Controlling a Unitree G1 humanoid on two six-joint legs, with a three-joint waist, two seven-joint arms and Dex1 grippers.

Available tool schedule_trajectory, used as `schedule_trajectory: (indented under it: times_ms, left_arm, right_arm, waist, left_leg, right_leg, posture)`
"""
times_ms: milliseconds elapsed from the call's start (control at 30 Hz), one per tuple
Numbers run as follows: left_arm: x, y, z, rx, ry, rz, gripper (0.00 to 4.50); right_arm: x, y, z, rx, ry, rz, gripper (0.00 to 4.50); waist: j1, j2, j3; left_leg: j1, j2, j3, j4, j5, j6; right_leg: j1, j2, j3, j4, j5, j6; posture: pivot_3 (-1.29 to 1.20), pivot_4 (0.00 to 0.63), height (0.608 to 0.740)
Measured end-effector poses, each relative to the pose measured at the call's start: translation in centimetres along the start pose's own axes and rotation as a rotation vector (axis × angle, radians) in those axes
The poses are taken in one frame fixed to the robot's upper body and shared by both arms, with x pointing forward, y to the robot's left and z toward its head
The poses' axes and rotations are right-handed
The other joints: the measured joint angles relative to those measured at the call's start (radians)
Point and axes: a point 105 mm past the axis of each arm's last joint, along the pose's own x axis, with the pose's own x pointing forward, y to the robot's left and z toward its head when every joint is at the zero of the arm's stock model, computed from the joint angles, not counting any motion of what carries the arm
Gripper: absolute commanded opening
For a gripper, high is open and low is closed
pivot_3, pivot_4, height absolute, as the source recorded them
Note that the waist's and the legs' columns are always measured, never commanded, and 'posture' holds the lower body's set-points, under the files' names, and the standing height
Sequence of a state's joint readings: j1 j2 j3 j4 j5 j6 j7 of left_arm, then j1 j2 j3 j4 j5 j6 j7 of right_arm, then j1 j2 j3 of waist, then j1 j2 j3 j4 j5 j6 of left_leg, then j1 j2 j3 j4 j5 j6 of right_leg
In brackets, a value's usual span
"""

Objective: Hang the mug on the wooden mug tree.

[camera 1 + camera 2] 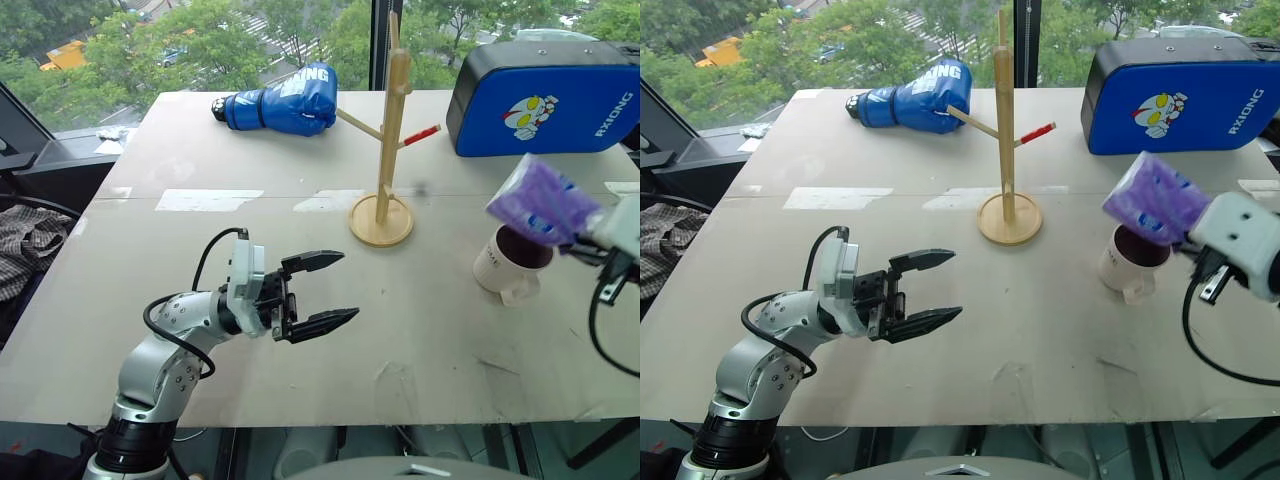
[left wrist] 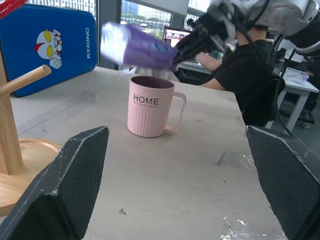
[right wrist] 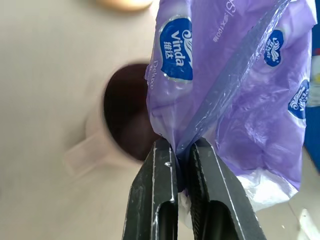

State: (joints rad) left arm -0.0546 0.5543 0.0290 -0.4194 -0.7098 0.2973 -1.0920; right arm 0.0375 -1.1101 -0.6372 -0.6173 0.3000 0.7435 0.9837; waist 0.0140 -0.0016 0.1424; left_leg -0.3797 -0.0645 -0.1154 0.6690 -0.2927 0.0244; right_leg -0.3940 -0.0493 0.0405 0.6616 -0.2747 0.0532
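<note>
One mug [image 2: 148,106] reads "HOME"; right hand [image 3: 182,150] pinches Vinda tissue pack [image 3: 235,85].

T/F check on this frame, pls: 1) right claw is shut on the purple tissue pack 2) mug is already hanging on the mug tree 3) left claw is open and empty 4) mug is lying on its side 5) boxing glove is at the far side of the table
1) True: the right claw pinches the wrapper of the purple tissue pack, held above the mug.
2) False: the mug stands on the table, apart from the wooden mug tree.
3) True: the left claw is open with nothing between its fingers.
4) False: the mug is upright, its opening up.
5) True: the blue boxing glove lies near the far edge.
</note>
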Motion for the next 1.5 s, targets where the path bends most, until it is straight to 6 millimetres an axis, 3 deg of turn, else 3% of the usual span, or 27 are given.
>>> schedule_trajectory:
  times_ms: [100, 267, 433, 500, 667, 700, 733, 767, 833, 900, 967, 1033, 1133, 1200, 1400, 1500]
  left_arm:
    - [0.0, -0.1, 0.0, 0.001, -0.004, -0.006, 4.50]
    - [0.1, -0.1, 0.2, 0.004, -0.041, -0.017, 4.50]
    - [0.4, 0.0, 0.7, 0.015, -0.068, -0.024, 4.50]
    - [0.4, 0.1, 0.7, 0.016, -0.072, -0.024, 4.50]
    - [0.5, 0.1, 0.8, 0.022, -0.077, -0.022, 4.50]
    - [0.5, 0.1, 0.8, 0.023, -0.077, -0.022, 4.50]
    - [0.5, 0.1, 0.8, 0.024, -0.078, -0.022, 4.50]
    - [0.5, 0.1, 0.8, 0.026, -0.079, -0.022, 4.50]
    - [0.4, 0.1, 0.7, 0.024, -0.080, -0.021, 4.50]
    - [0.1, 0.3, 0.4, 0.010, -0.076, -0.014, 4.50]
    - [-0.1, 0.4, 0.2, 0.007, -0.074, -0.014, 4.50]
    - [-0.2, 0.6, 0.0, 0.002, -0.073, -0.011, 4.50]
    - [0.0, 1.2, 0.1, 0.003, -0.072, -0.018, 4.50]
    - [0.2, 1.4, 0.3, 0.024, -0.060, -0.051, 4.50]
    - [0.1, 2.2, 0.1, 0.013, -0.037, -0.096, 4.50]
    - [0.6, 2.1, 0.2, 0.011, -0.035, -0.118, 4.50]
  right_arm:
    - [-0.9, -1.7, -0.7, 0.043, 0.009, -0.075, 0.02]
    - [-0.7, -4.5, -5.4, 0.106, 0.142, -0.223, 0.02]
    - [1.7, -5.1, -9.8, 0.150, 0.227, -0.281, 0.02]
    - [3.6, -4.4, -12.6, 0.196, 0.287, -0.255, 0.02]
    - [5.7, -2.9, -15.4, 0.230, 0.356, -0.181, 1.85]
    - [5.7, -2.8, -15.4, 0.230, 0.356, -0.179, 1.97]
    - [5.7, -2.8, -15.4, 0.231, 0.356, -0.177, 2.73]
    - [5.8, -2.8, -15.4, 0.230, 0.354, -0.173, 2.76]
    - [4.9, -2.3, -15.0, 0.216, 0.337, -0.163, 3.44]
    - [3.4, -1.9, -13.7, 0.237, 0.283, -0.171, 3.44]
    - [0.6, -1.1, -9.3, 0.285, 0.130, -0.292, 3.44]
    - [0.0, 1.3, -7.6, 0.325, 0.090, -0.327, 3.44]
    - [0.8, 6.4, -5.6, 0.482, 0.043, -0.362, 3.44]
    - [1.4, 8.1, -4.6, 0.491, 0.048, -0.354, 3.44]
    - [2.4, 11.0, -4.7, 0.639, 0.057, -0.313, 3.44]
    - [3.1, 11.7, -4.1, 0.692, 0.039, -0.314, 3.44]
  waist:
    - [0.002, 0.000, 0.000]
    - [-0.001, 0.000, 0.000]
    - [-0.009, 0.001, 0.000]
    - [-0.013, 0.000, 0.000]
    - [-0.017, 0.003, 0.000]
    - [-0.017, 0.003, 0.000]
    - [-0.017, 0.003, 0.000]
    - [-0.018, 0.002, 0.000]
    - [-0.013, 0.003, 0.000]
    - [-0.007, 0.004, 0.000]
    - [0.000, 0.003, -0.001]
    - [0.001, 0.002, -0.001]
    - [0.000, 0.003, -0.002]
    - [-0.003, 0.004, -0.003]
    - [-0.003, 0.003, -0.003]
    - [-0.007, 0.003, -0.003]
  left_leg:
    - [0.000, 0.000, 0.000, 0.000, 0.000, 0.000]
    - [0.000, 0.000, 0.001, 0.000, 0.000, 0.000]
    - [0.001, 0.000, 0.002, 0.000, 0.000, 0.000]
    - [0.000, 0.000, 0.002, 0.000, 0.000, 0.000]
    - [0.000, 0.000, 0.002, 0.000, 0.000, 0.000]
    - [0.000, 0.000, 0.002, 0.000, 0.000, 0.000]
    - [0.000, 0.000, 0.002, 0.000, 0.000, 0.000]
    - [0.000, 0.000, 0.002, 0.000, 0.000, 0.000]
    - [-0.001, 0.000, 0.001, 0.000, 0.000, 0.000]
    - [-0.002, 0.000, 0.001, -0.001, 0.000, 0.000]
    - [-0.001, 0.001, -0.001, -0.001, 0.000, 0.000]
    - [-0.001, 0.001, -0.002, 0.000, 0.000, 0.000]
    - [0.000, 0.000, -0.001, 0.000, 0.000, 0.000]
    - [0.000, -0.002, 0.000, 0.000, 0.000, 0.000]
    - [0.001, -0.001, -0.002, -0.001, 0.001, -0.001]
    - [0.001, -0.001, -0.001, 0.000, 0.001, -0.001]
  right_leg:
    - [0.000, 0.000, 0.000, 0.000, 0.000, 0.000]
    - [0.000, 0.000, 0.001, 0.000, 0.000, 0.000]
    - [0.000, 0.000, 0.002, 0.001, 0.000, 0.000]
    - [-0.001, 0.000, 0.002, 0.001, 0.000, 0.000]
    - [-0.002, 0.000, 0.002, 0.001, 0.000, 0.000]
    - [-0.002, 0.000, 0.002, 0.001, 0.000, 0.000]
    - [-0.002, 0.000, 0.002, 0.001, 0.000, 0.000]
    - [-0.002, 0.000, 0.002, 0.001, 0.000, 0.000]
    - [-0.002, 0.000, 0.001, 0.000, 0.000, 0.000]
    - [-0.003, 0.000, 0.001, 0.000, 0.000, 0.000]
    - [-0.002, 0.001, 0.000, 0.001, 0.000, 0.000]
    - [-0.001, 0.001, 0.000, 0.001, 0.000, 0.000]
    - [-0.001, 0.000, 0.001, 0.002, 0.000, 0.000]
    - [-0.001, -0.001, 0.002, 0.002, 0.001, 0.001]
    - [-0.001, 0.001, 0.000, 0.002, 0.001, 0.001]
    - [-0.001, 0.001, 0.001, 0.001, 0.001, 0.001]
  posture:
    - [0.00, 0.150, 0.740]
    - [0.00, 0.150, 0.740]
    - [0.00, 0.150, 0.740]
    - [0.00, 0.150, 0.740]
    - [0.00, 0.150, 0.740]
    - [0.00, 0.150, 0.740]
    - [0.00, 0.150, 0.740]
    - [0.00, 0.150, 0.740]
    - [0.00, 0.150, 0.740]
    - [0.00, 0.150, 0.740]
    - [0.00, 0.150, 0.740]
    - [0.00, 0.150, 0.740]
    - [0.00, 0.150, 0.740]
    - [0.00, 0.150, 0.740]
    - [0.00, 0.150, 0.740]
    - [0.00, 0.150, 0.740]
